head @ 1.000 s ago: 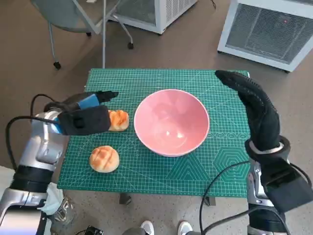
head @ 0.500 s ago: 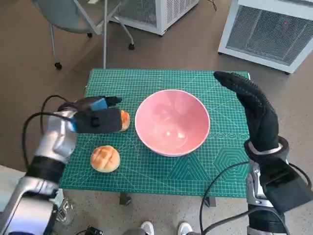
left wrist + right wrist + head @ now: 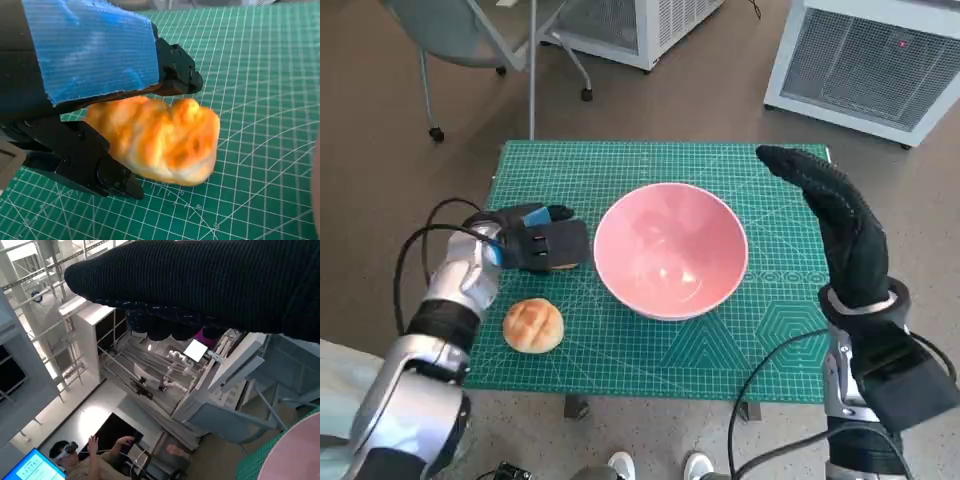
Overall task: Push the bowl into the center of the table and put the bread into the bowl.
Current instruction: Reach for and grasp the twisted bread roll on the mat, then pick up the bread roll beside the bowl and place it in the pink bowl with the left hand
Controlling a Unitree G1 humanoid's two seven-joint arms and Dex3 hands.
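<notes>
**Left hand on bread, bowl mid-table**

Head view: we see the pink bowl (image 3: 671, 250) near the table (image 3: 650, 345) centre. Left hand (image 3: 542, 243) covers one bread roll (image 3: 567, 263) beside the bowl; second roll (image 3: 533, 325) sits near the front-left corner. Right hand (image 3: 835, 220) hovers over the right edge, fingers extended, holding nothing.

Left wrist: fingers (image 3: 75, 155) clamped on the roll (image 3: 160, 140).

Right wrist: glove (image 3: 200, 285) only; a person (image 3: 85, 460) shows in the background.

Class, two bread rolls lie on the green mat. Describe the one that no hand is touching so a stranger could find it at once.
Start at the pink bowl in the middle of the green mat. Toward the robot's left and nearer the front edge lies a round golden roll with a scored top. Unlike the other roll, which the left hand covers, it lies in the open.
</notes>
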